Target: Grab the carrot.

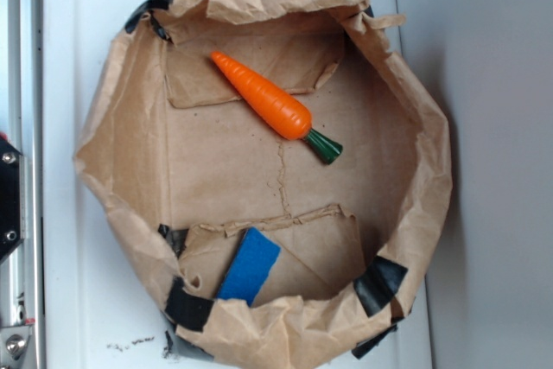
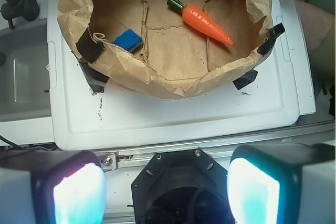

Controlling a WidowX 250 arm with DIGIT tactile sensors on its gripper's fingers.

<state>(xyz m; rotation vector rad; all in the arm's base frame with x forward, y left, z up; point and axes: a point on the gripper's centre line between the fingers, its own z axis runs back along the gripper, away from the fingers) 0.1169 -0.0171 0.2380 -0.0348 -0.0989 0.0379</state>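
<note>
The carrot point(image 1: 263, 102) is glossy orange with a dark green stem and lies on the floor of a rolled-down brown paper bag point(image 1: 130, 75), tip toward the upper left. In the wrist view the carrot point(image 2: 206, 23) lies right of the middle of the bag. My gripper point(image 2: 167, 192) is open and empty; its two glowing pads stand wide apart at the bottom of the wrist view, high above the robot's black base and well short of the bag. The gripper does not show in the exterior view.
A flat blue rectangular piece point(image 1: 250, 265) leans against the bag's near wall; it also shows in the wrist view point(image 2: 127, 40). The bag sits on a white tray point(image 1: 78, 300). Black tape patches point(image 1: 380, 284) hold the bag's rim. A metal rail point(image 1: 17, 58) runs along the left.
</note>
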